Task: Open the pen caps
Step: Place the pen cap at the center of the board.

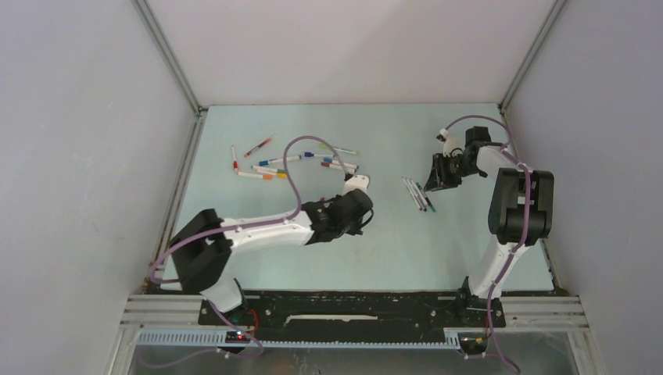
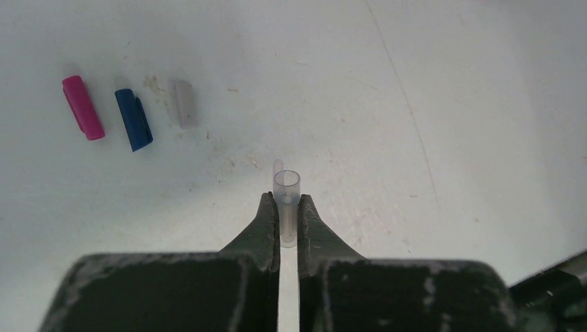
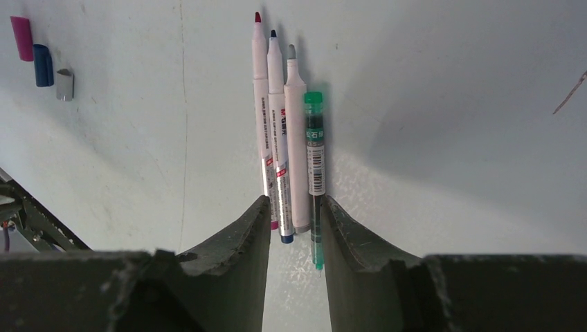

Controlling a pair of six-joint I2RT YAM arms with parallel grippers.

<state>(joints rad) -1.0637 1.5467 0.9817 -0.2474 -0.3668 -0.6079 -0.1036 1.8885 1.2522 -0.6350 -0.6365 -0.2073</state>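
**Clear cap off, set-down pending**

Top: left tool [image 1: 353, 186] sits left of the uncapped pen row [image 1: 418, 194], with the capped pens [image 1: 297, 162] farther left.
Left wrist: tool clenched on a clear cap [image 2: 287, 207]; three loose caps [image 2: 133, 119] lie apart from it.
Right wrist: right tool [image 3: 295, 221] released, jaws straddling the row's near ends.
Best: lower the clear cap beside those three, then release.

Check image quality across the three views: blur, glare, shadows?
Top external: even soft light, no glare, pens tiny. Left wrist: clear cap sharp, three loose caps slightly soft. Right wrist: four pens sharp, labels visible, broad soft shadow to their right.
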